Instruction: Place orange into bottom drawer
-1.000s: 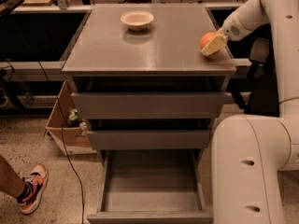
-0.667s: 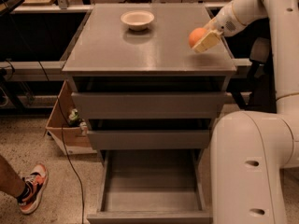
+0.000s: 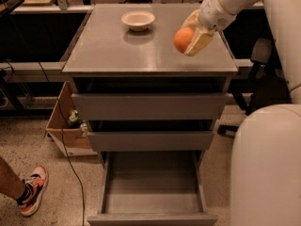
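The orange [image 3: 182,39] is a small round fruit held in my gripper [image 3: 190,37], lifted above the right part of the grey cabinet top [image 3: 117,51]. The gripper's cream fingers [image 3: 200,40] are shut on it, and the white arm comes in from the upper right. The bottom drawer [image 3: 153,192] is pulled out at the foot of the cabinet, an empty shallow grey tray. It lies well below and to the left of the gripper.
A shallow cream bowl [image 3: 138,20] sits at the back of the cabinet top. The two upper drawers [image 3: 148,106] are pushed in. The robot's white body [image 3: 265,168] fills the lower right. A cardboard box [image 3: 66,126], a cable and a person's shoe [image 3: 33,189] are at left.
The gripper has lifted the orange off the right edge of the cabinet top and carried it left and up. The drawers and bowl have not moved.
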You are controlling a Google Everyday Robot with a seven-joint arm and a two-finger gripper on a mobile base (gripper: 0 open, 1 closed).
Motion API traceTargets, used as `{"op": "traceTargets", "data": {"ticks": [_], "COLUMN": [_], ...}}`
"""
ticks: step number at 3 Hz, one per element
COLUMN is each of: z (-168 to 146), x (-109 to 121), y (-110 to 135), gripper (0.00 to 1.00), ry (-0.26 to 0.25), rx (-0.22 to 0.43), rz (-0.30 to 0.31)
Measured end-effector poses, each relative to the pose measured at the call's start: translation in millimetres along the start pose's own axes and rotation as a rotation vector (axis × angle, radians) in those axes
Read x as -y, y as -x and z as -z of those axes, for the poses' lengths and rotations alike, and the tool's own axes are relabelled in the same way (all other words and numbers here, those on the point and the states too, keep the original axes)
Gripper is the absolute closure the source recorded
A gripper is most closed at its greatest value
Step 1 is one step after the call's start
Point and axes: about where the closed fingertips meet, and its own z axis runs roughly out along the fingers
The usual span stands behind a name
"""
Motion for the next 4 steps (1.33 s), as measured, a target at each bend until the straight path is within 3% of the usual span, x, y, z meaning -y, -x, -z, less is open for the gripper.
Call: {"op": "traceTargets", "data": {"ticks": [2, 3, 4], "z": [-13, -8, 11], "x": [-10, -10, -26], "y": [15, 59, 94], "gripper": [1.00, 1.00, 1.00], "ry": [0.036, 0.004, -0.047], "rx": [-0.020, -0.057, -0.166], "rz": [0.084, 0.289, 0.585]}}
